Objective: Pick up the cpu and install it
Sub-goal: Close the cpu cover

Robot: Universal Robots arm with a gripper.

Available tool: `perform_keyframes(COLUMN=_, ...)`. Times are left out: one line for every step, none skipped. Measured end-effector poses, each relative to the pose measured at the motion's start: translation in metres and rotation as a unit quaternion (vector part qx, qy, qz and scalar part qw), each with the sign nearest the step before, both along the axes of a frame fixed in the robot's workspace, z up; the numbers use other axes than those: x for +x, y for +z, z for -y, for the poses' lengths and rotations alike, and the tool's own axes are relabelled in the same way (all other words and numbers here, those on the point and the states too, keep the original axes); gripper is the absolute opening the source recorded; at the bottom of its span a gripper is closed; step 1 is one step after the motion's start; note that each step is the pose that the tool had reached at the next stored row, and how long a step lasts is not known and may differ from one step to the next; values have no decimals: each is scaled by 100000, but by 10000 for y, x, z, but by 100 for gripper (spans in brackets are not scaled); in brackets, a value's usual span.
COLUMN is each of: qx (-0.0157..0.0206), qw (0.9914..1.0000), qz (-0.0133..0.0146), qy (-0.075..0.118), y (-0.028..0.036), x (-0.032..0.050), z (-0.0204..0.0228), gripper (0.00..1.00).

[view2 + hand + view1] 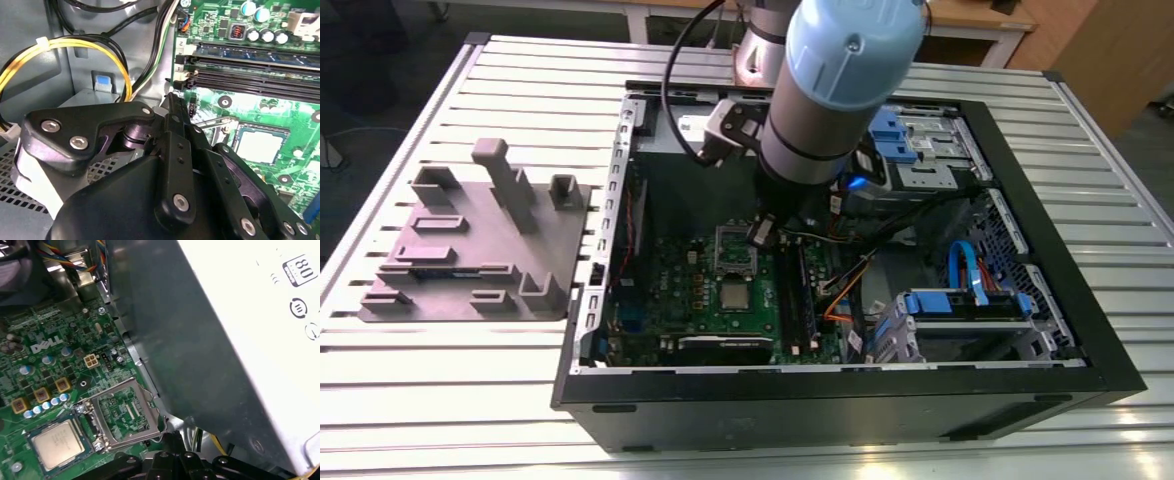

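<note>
One cpu (56,444) seated; one gripper (762,233) nearby

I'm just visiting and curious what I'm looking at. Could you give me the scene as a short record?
setting: open computer case on a slatted table
arm: reaches into the case, gripper low over the motherboard
cpu: lies flat in its socket on the motherboard
socket frame: swung open beside the cpu
grey tray: on the table, on the exterior view's left of the case
</note>
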State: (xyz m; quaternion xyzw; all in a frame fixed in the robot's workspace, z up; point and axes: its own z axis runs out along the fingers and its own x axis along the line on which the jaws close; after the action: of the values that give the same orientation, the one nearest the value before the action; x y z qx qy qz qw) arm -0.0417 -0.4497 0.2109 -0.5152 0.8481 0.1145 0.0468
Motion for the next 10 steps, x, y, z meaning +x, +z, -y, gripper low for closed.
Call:
perform_keyframes(qx=-238, qw=100000, qz=1, qy=-2, y=8, x=-1, z=0, gripper=10)
perform_keyframes(qx=-469, qw=99999, qz=0, qy=-1, y=18, x=-1, z=0, gripper=10)
perform_keyframes(qx=-711, qw=99997, qz=-5, qy=1, y=30, x=-2, z=0, gripper=10)
perform_keyframes(qx=-871, qw=99996, qz=-5, qy=2, y=41, x=-3, z=0, gripper=10)
perform_keyframes(qx=-992, qw=99995, qz=-2, qy=5, y=51, x=-3, z=0, gripper=10)
perform_keyframes(qx=-1116, qw=99994, qz=-5, qy=2, y=63, x=-3, z=0, gripper=10)
perform_keyframes(qx=-1236, qw=99992, qz=-1, qy=1, y=74, x=-4, z=0, gripper=10)
perform_keyframes(qx=-1350, qw=99991, qz=-1, qy=0, y=85, x=-4, z=0, gripper=10)
perform_keyframes(qx=-1446, qw=99990, qz=-4, qy=3, y=97, x=-4, z=0, gripper=10)
perform_keyframes(qx=-1505, qw=99989, qz=-3, qy=2, y=109, x=-4, z=0, gripper=10)
